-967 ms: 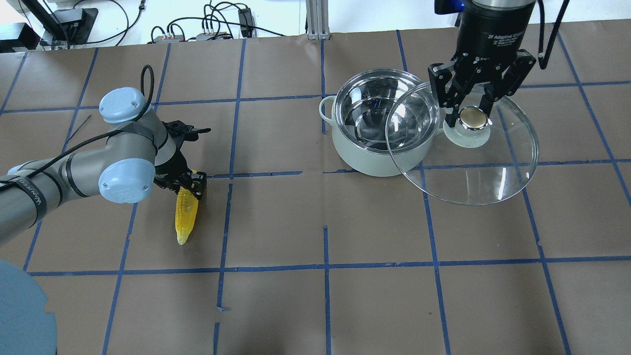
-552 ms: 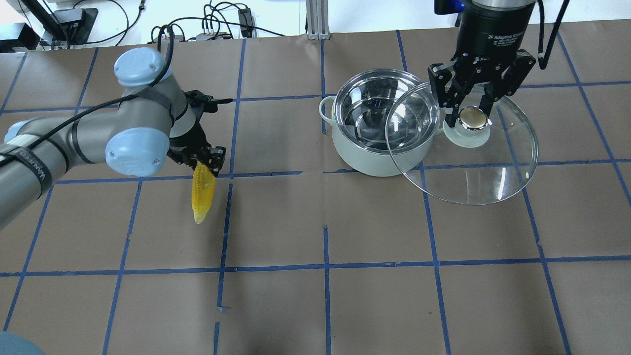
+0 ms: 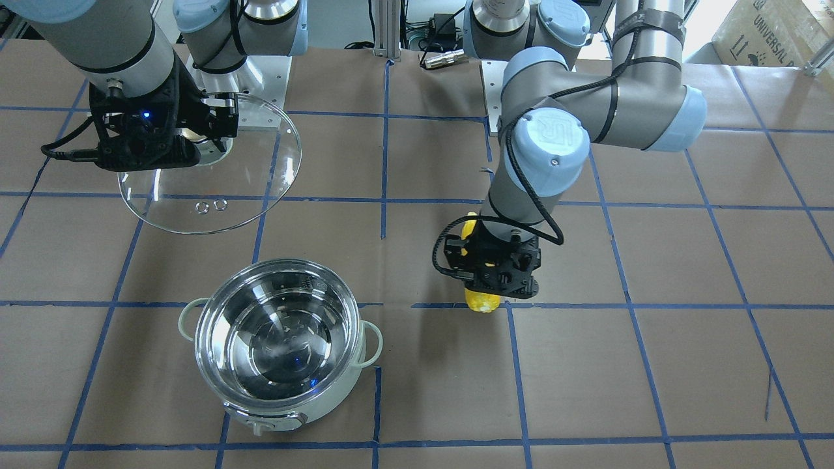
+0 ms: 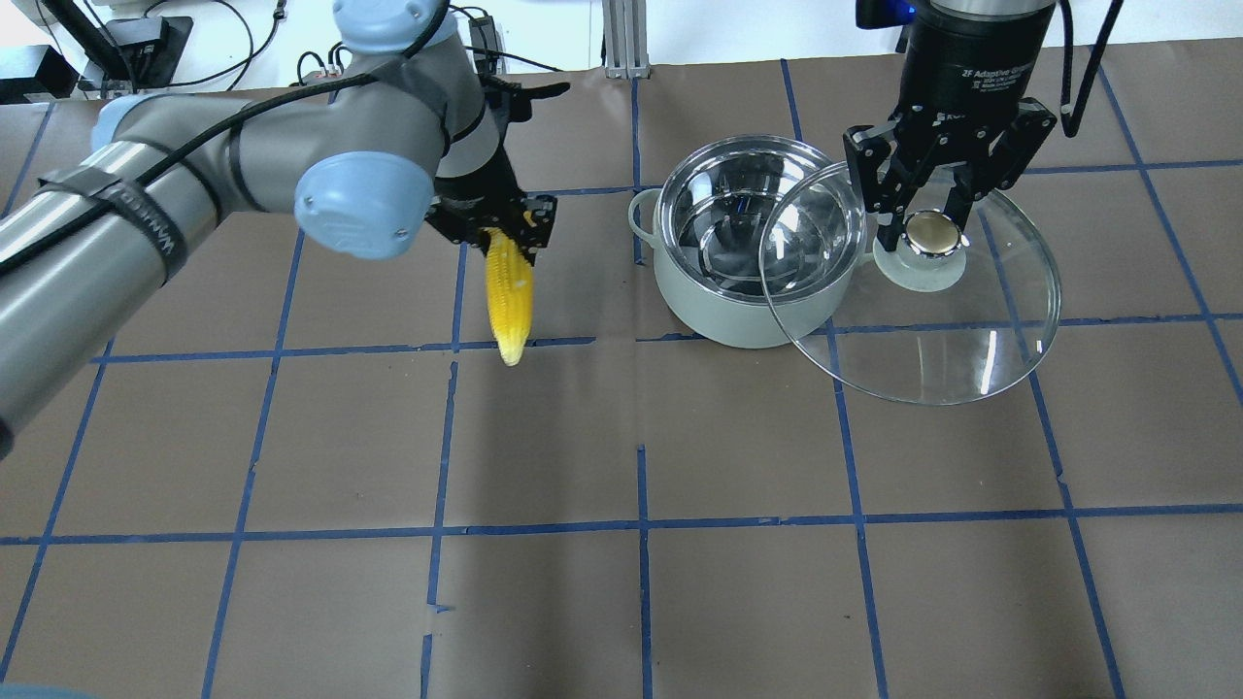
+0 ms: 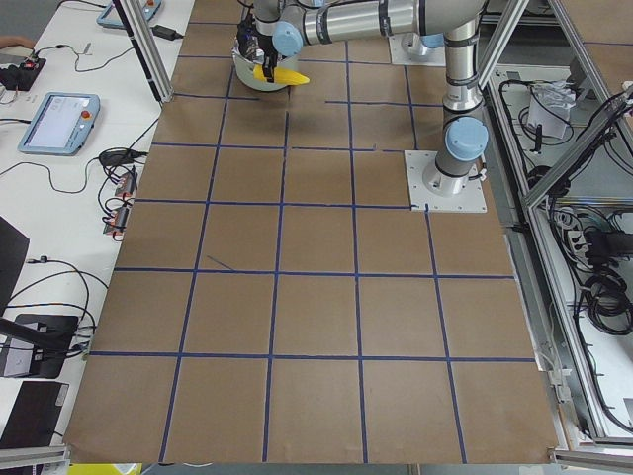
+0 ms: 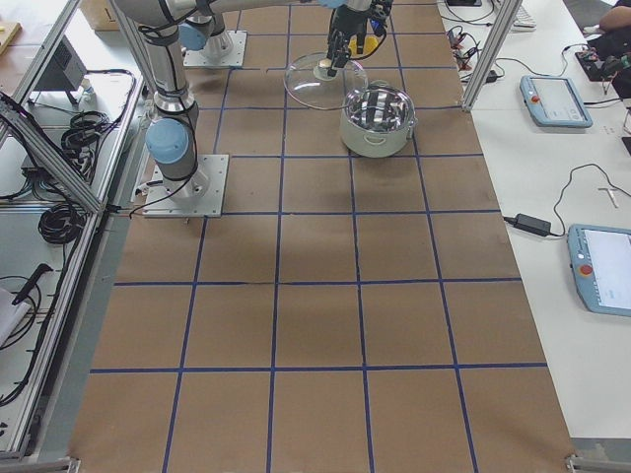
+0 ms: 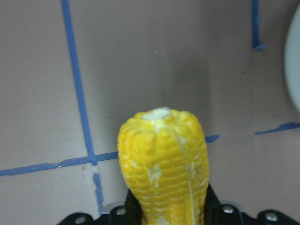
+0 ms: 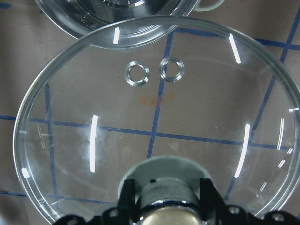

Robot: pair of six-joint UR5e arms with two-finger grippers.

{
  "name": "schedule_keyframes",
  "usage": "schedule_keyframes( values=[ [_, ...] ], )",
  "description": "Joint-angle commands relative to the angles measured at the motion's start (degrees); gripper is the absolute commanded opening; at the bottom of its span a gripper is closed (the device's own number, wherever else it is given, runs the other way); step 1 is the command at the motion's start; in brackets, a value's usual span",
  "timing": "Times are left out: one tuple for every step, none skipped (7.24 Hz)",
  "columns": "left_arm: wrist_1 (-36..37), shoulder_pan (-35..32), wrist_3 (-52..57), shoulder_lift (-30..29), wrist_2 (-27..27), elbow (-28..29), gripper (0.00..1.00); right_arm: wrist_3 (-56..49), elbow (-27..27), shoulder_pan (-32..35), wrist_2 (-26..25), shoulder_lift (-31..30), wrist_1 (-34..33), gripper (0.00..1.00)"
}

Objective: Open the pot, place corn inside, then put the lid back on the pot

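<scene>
The pot (image 4: 753, 243) stands open on the table, its steel interior bare; it also shows in the front view (image 3: 280, 345). My left gripper (image 4: 495, 225) is shut on the thick end of the yellow corn (image 4: 509, 296) and holds it in the air left of the pot; the corn shows in the lower middle of the left wrist view (image 7: 164, 164). My right gripper (image 4: 927, 228) is shut on the knob of the glass lid (image 4: 932, 311) and holds it raised beside the pot's right side, overlapping its rim in the overhead view. The lid fills the right wrist view (image 8: 154, 117).
The table is brown paper with a blue tape grid (image 4: 641, 524). Cables and boxes (image 4: 408, 58) lie along the far edge. The arm bases (image 3: 384, 39) stand at the top of the front view.
My left arm has lifted the corn and carried it right and away from me, toward the pot. My right gripper and the lid have not moved.
</scene>
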Motion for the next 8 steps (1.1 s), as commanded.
schedule_keyframes(
  values=[
    [-6.1, -6.8, -5.8, -10.4, 0.1, 17.0, 0.05, -0.3, 0.0, 0.0, 0.0, 0.1, 0.0, 0.34],
    [-8.3, -7.6, -6.1, -14.0, -0.4, 23.6, 0.05, -0.3, 0.0, 0.0, 0.0, 0.2, 0.0, 0.35],
    [-8.8, -8.6, -6.6, -17.0, -0.4, 27.9, 0.06, -0.3, 0.0, 0.0, 0.0, 0.2, 0.0, 0.35],
    [-8.7, -9.2, -6.7, -20.4, -0.4, 31.3, 0.06, -0.3, 0.0, 0.0, 0.0, 0.2, 0.1, 0.35],
    [-8.8, -9.6, -6.8, -22.6, 0.3, 33.3, 0.23, -0.3, 0.0, 0.0, 0.0, 0.2, 0.1, 0.35],
    [-8.5, -10.0, -8.5, -23.8, 0.4, 33.4, 0.89, -0.4, 0.0, 0.0, 0.0, 0.2, 0.1, 0.35],
    [-8.2, -10.2, -9.6, -24.5, 0.4, 33.7, 1.0, -0.5, 0.0, 0.0, 0.0, 0.2, 0.1, 0.35],
    [-9.3, -10.2, -9.0, -23.6, 0.5, 32.3, 1.0, -0.5, 0.0, 0.0, 0.0, 0.2, 0.1, 0.35]
  ],
)
